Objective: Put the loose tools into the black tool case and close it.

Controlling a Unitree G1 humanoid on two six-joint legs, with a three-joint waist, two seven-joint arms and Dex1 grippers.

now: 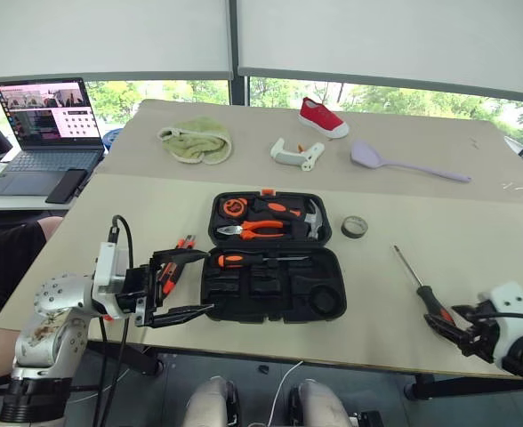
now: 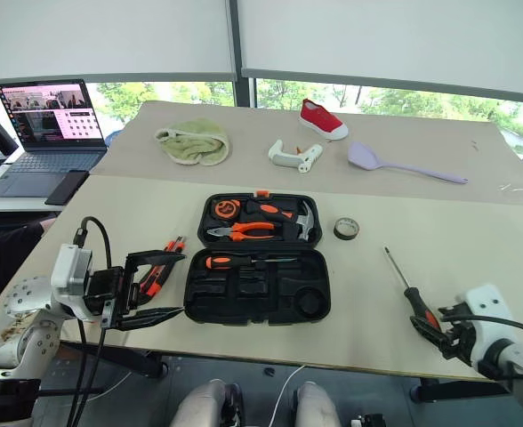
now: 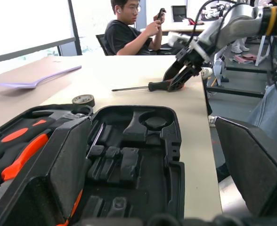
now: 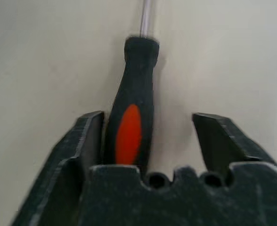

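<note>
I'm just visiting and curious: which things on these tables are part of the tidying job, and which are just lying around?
Part of the job:
- black tool case, open
- screwdriver at the right gripper
- screwdriver in the case
- utility knife near the left gripper
- tape roll

Just lying about:
- lilac spatula
- white gadget
- red shoe
- green cloth
- laptop

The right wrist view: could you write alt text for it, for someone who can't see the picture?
A screwdriver with a black handle and an orange inlay lies on a pale table, its metal shaft pointing away from the camera. The right end effector straddles the handle, one black finger right beside it and the other standing clear, so it is not yet gripped.
</note>
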